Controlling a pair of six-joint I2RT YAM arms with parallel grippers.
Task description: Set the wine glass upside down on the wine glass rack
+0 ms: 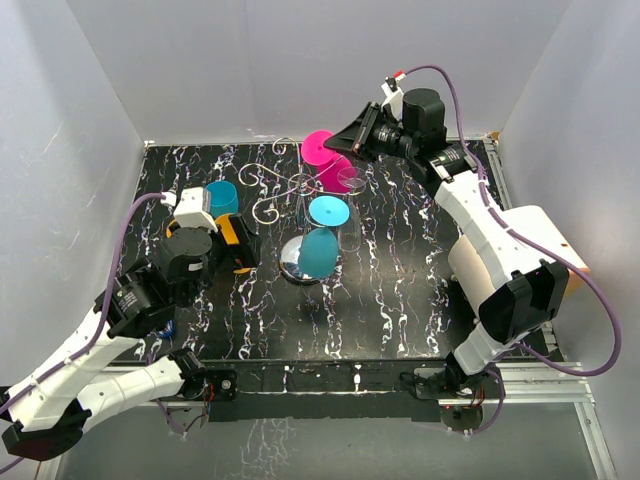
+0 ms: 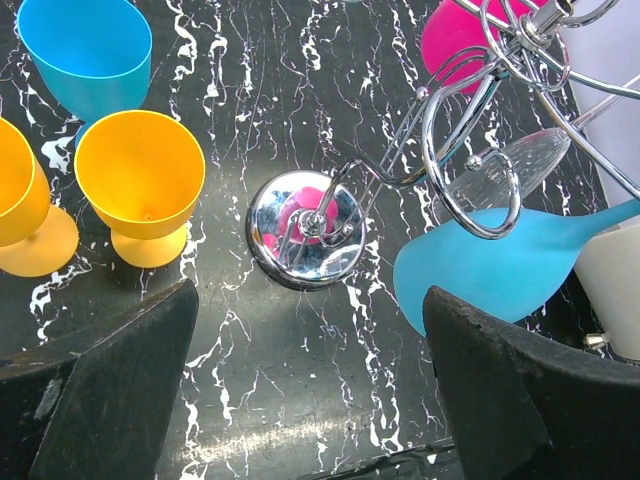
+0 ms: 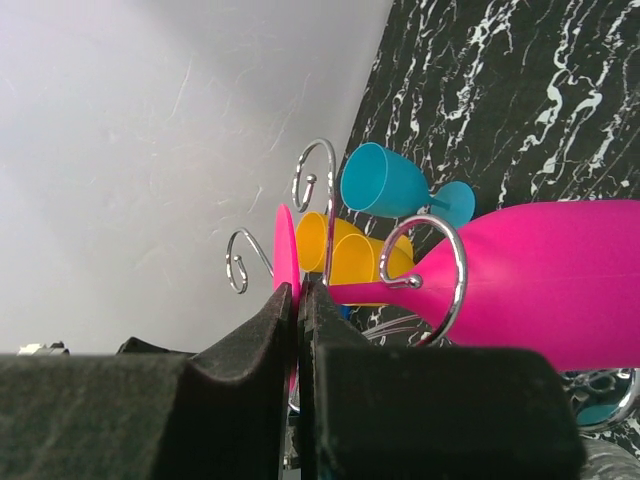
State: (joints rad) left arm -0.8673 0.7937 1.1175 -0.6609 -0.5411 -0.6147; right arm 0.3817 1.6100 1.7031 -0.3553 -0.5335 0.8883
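My right gripper is shut on the round foot of a pink wine glass at the far side of the wine glass rack. In the right wrist view the pink bowl lies to the right, and its stem runs past a curled chrome arm. The rack's chrome dome base stands mid-table. A blue glass and a clear glass hang on the rack. My left gripper is open and empty, high over the table near the base.
Two yellow glasses and an upright blue glass stand left of the rack, beside my left gripper. White walls enclose the black marbled table at the back and both sides.
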